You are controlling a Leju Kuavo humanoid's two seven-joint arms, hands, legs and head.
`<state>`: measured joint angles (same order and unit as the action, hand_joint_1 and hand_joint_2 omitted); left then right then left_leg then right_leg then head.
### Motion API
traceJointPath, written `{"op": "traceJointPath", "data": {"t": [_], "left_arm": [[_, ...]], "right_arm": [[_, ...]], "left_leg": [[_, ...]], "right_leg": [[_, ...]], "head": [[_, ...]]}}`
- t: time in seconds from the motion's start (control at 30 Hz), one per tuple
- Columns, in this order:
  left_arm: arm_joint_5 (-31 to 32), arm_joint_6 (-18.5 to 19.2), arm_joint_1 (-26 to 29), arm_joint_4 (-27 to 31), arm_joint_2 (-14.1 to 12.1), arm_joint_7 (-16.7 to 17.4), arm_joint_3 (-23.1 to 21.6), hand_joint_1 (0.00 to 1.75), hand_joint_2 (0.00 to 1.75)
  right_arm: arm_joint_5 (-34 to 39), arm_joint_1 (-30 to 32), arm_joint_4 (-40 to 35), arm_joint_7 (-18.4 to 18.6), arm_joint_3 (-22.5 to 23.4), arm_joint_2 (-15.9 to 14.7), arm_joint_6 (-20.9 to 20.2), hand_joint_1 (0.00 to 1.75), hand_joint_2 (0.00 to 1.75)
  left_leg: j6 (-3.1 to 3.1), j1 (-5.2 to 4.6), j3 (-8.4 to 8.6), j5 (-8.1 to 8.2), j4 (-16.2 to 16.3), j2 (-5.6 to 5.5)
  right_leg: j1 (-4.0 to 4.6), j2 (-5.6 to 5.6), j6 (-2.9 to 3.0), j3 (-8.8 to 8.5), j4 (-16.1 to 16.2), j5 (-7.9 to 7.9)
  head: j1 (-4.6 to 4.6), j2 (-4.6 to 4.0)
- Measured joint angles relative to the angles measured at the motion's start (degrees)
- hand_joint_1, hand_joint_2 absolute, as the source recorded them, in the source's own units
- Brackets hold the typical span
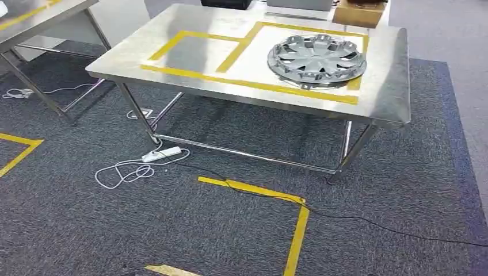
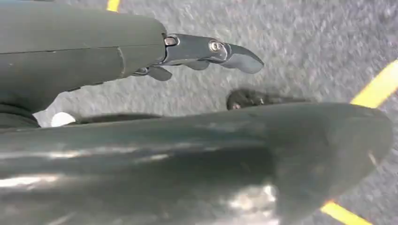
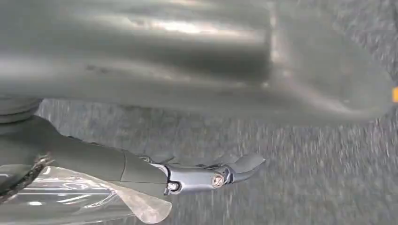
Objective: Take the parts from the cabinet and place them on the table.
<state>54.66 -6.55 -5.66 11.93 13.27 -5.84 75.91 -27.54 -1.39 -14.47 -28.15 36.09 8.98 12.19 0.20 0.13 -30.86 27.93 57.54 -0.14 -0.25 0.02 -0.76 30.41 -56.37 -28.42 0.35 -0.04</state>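
1. Silver wheel cover (image 1: 317, 59) is lying flat on the steel bench (image 1: 190, 34), inside the right-hand box of yellow tape (image 1: 241, 83), its near edge overlapping the tape line.
2. Left-hand tape box on the bench is sitting beside it.
3. Left hand (image 2: 141, 84) is hanging over grey carpet (image 2: 305, 37) in the left wrist view; fingers (image 2: 211, 51) are reaching out straight, apart from the thumb, gripping nothing.
4. Right hand (image 3: 155, 140) is hanging over carpet in the right wrist view; fingers (image 3: 216, 176) are stretched out, nothing between them and the thumb.
5. Clear plastic sheet (image 3: 80, 197) is showing beside the right hand; cannot tell whether it is touching.
6. White power strip (image 1: 161, 153) with a looped cable is lying on the carpet under the bench.
7. Yellow floor tape (image 1: 299, 227) is marking a corner on the carpet in front.
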Motion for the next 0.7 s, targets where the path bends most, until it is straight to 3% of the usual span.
{"op": "traceJointPath", "data": {"t": [0.07, 0.1, 0.13, 0.17, 0.23, 0.27, 0.3, 0.33, 0.4, 0.43, 0.47, 0.5, 0.6, 0.67, 0.7], "left_arm": [[0.4, -2.46, 0.21, 0.0, 0.04, 1.27, 0.0, 0.0, 0.0], [0.48, -2.92, 0.25, 0.0, 0.15, 1.56, -0.02, 0.0, 0.0], [0.55, -3.22, 0.14, 0.0, 0.18, 1.71, -0.02, 0.0, 0.0], [0.61, -3.29, 0.04, 0.0, 0.18, 1.8, -0.02, 0.0, 0.0], [1.77, -2.94, -0.01, 0.0, 0.18, 2.28, -0.2, 0.0, 0.0], [2.53, -2.37, 0.03, 0.0, 0.11, 2.73, -0.5, 0.0, 0.0], [3.11, -2.15, 0.1, 0.0, 0.02, 3.42, -0.96, 0.0, 0.0], [3.67, -2.26, 0.13, 0.0, -0.09, 4.41, -1.46, 0.0, 0.0], [4.18, -2.91, 0.04, 0.0, -0.17, 5.66, -1.77, 0.0, 0.0], [4.29, -3.2, -0.02, 0.0, -0.2, 6.08, -2.06, 0.0, 0.0], [4.39, -3.42, -0.12, 0.0, -0.17, 6.48, -2.41, 0.0, 0.0], [4.5, -3.77, -0.29, 0.0, -0.2, 6.85, -2.6, 0.0, 0.0], [4.5, -4.58, -0.18, 0.0, -0.24, 7.74, -2.62, 0.0, 0.0], [4.48, -7.21, -0.21, 0.0, -0.07, 8.7, -2.62, 0.0, 0.0], [4.46, -8.39, -0.36, 0.0, 0.09, 9.07, -2.62, 0.0, 0.0]], "right_arm": [[-0.73, -0.05, 0.17, 0.04, -0.33, 0.0, 0.4, 0.0, 0.0], [-0.92, -0.13, 0.2, 0.09, -0.37, 0.0, 0.33, 0.0, 0.0], [-1.01, -0.17, 0.26, 0.2, -0.37, 0.0, 0.18, 0.0, 0.0], [-1.19, -0.28, 0.35, 0.44, -0.39, -0.02, 0.03, 0.0, 0.0], [-1.75, -0.46, 0.59, 1.68, -0.5, -0.02, -0.06, 0.0, 0.0], [-2.16, -0.45, 0.76, 2.35, -0.63, -0.02, -0.06, 0.0, 0.0], [-2.5, -0.38, 0.87, 3.06, -0.79, -0.02, -0.1, 0.0, 0.0], [-3.02, -0.32, 0.96, 3.91, -0.87, -0.04, -0.15, 0.0, 0.0], [-3.39, -0.41, 1.05, 4.42, -1.2, -0.09, -0.21, 0.0, 0.0], [-3.55, -0.43, 1.07, 4.48, -1.44, -0.11, -0.26, 0.0, 0.0], [-3.72, -0.45, 1.14, 4.61, -1.57, -0.2, -0.36, 0.0, 0.0], [-3.83, -0.46, 1.22, 4.63, -1.7, -0.2, -0.43, 0.0, 0.0], [-3.87, -0.46, 1.27, 4.72, -1.81, -0.24, -1.02, 0.0, 0.0], [-3.89, -0.51, 1.27, 4.7, -1.86, -0.26, -1.65, 0.0, 0.0], [-3.89, -0.45, 1.27, 4.72, -1.86, -0.35, -1.89, 0.0, 0.0]], "left_leg": [[0.63, -0.19, -0.13, 0.0, 0.01, -0.01], [1.2, 0.15, -0.06, -0.38, -0.48, 0.05], [1.44, 0.24, -0.08, -0.52, -0.58, 0.14], [1.7, 0.24, -0.21, -0.6, -0.58, 0.14], [1.96, 0.11, -0.48, -0.68, -0.58, 0.19], [1.97, 0.05, -0.57, -0.68, -0.56, -0.05], [1.97, 0.02, -0.57, -0.68, -0.55, -0.19], [1.96, 0.01, -0.54, -0.68, -0.53, -0.52], [1.92, -0.01, -0.4, -0.7, -0.48, -1.44], [1.84, 0.01, -0.37, -0.73, -0.47, -1.93], [1.49, -0.36, -0.59, -0.7, -0.31, -2.27], [1.19, -0.21, -1.01, -0.82, -0.06, -2.89], [0.09, 0.03, -1.44, -1.34, -0.15, -4.1], [-0.45, -0.03, -2.49, 1.01, 2.57, -1.58], [-0.73, 0.1, -4.34, 3.26, 6.59, -0.95]], "right_leg": [[-0.15, 0.0, -0.6, -0.07, 0.24, 0.13], [-0.14, 0.05, -0.97, 0.05, 0.09, -0.15], [-0.26, -0.01, -1.26, 0.92, -0.98, -1.2], [-0.27, -0.04, -1.38, 2.03, -3.51, -3.07], [-0.33, -0.02, -1.59, 6.42, -13.0, -7.66], [-0.34, -0.03, -1.67, 8.09, -16.51, -8.79], [-0.34, -0.03, -1.65, 8.65, -17.68, -8.5], [-0.34, -0.02, -1.55, 7.83, -16.15, -6.89], [-0.34, 0.57, -1.14, 3.4, -7.49, -1.91], [-0.35, 2.1, -0.81, 0.86, -2.57, 0.13], [-0.47, 3.91, -0.56, -0.02, -0.74, -0.69], [-0.52, 3.41, -0.61, -0.99, 0.31, -0.97], [-0.38, 2.36, -0.11, -0.69, 0.14, -0.67], [-0.74, 1.13, 0.56, -1.06, 0.59, -0.46], [-0.71, 0.41, 0.72, -1.07, 0.54, -0.56]], "head": [[-0.06, 0.0], [-0.17, 0.0], [0.11, 0.0], [0.42, 0.0], [0.39, 0.0], [0.46, 0.0], [0.37, 0.0], [0.46, 0.0], [0.44, 0.0], [0.46, 0.0], [0.4, 0.0], [0.42, 0.0], [0.37, 0.0], [-0.12, 0.0], [-0.46, 0.0]]}}
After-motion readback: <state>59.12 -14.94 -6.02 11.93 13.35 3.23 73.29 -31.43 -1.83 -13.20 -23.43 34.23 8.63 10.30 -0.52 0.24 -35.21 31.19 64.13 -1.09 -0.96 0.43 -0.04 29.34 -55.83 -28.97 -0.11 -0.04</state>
